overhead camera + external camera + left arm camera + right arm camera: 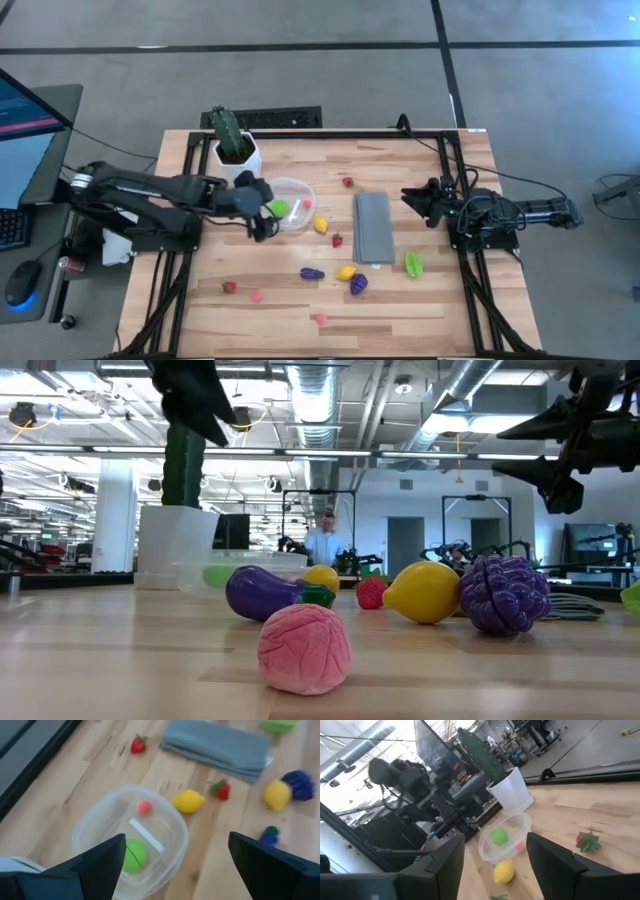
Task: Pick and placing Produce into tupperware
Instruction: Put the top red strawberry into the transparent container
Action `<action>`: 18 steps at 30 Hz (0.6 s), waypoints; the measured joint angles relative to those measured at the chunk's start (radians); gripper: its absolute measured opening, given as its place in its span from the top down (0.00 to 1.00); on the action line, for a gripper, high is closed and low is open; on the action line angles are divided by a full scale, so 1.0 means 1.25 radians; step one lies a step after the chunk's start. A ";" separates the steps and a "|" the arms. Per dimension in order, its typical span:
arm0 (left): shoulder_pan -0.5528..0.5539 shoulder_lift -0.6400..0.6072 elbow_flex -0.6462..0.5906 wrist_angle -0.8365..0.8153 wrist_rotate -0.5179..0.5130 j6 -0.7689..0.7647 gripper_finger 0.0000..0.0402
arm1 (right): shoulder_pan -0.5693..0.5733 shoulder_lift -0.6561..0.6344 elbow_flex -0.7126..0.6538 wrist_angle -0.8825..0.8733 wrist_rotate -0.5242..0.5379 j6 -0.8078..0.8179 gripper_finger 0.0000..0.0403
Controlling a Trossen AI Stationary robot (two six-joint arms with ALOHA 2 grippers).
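**Left gripper hung spread above the tupperware with two pieces inside**

From above, the left gripper (262, 212) hovered at the near-left edge of the tupperware (292, 189), which sat just beside the white pot of the cactus (228, 131). A green piece (279, 207) and a pink piece (298, 207) lay inside it. A yellow lemon (320, 225) and a small strawberry (337, 240) rested between the container and the grey cloth (373, 227). The right gripper (412, 196) waited at the table's right side, next to the cloth.

At table height, a pink brain-like piece (304, 648) lay nearest, with a purple eggplant (264, 592), a yellow fruit (424, 592) and a purple bumpy berry (504, 595) behind it. A person (323, 543) stood far off in the room.

In the left wrist view, the two dark fingers (102, 862) stood wide apart with nothing between them, the tupperware (107, 815) below holding the green piece (134, 856) and a small red-pink one (144, 807).

In the right wrist view, that arm's fingers (445, 865) stood partly apart and empty, the tupperware (520, 827) showing between them beside the pot.
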 joint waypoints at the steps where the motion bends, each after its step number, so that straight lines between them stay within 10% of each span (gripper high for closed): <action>1: -0.010 -0.013 0.000 -0.011 -0.002 -0.012 0.15 | -0.002 0.000 0.000 -0.001 -0.001 0.000 0.41; 18: -0.264 -0.060 0.000 -0.324 -0.078 -0.367 0.15 | -0.002 0.126 0.002 0.016 -0.043 0.028 0.41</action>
